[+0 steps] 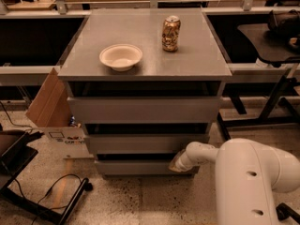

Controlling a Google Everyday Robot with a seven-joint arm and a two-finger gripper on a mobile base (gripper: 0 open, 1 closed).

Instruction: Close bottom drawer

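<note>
Lit warmly from overhead, brightest on the cabinet top (187, 64) and the white arm (253, 182); soft sheen on the can (171, 33) and the bowl (120, 56). Deep shadow in the gaps above the drawer fronts (143, 109); dimmer toward the floor (140, 198), with the gripper (177, 163) in shade at the right end of the bottom drawer (136, 168).
</note>
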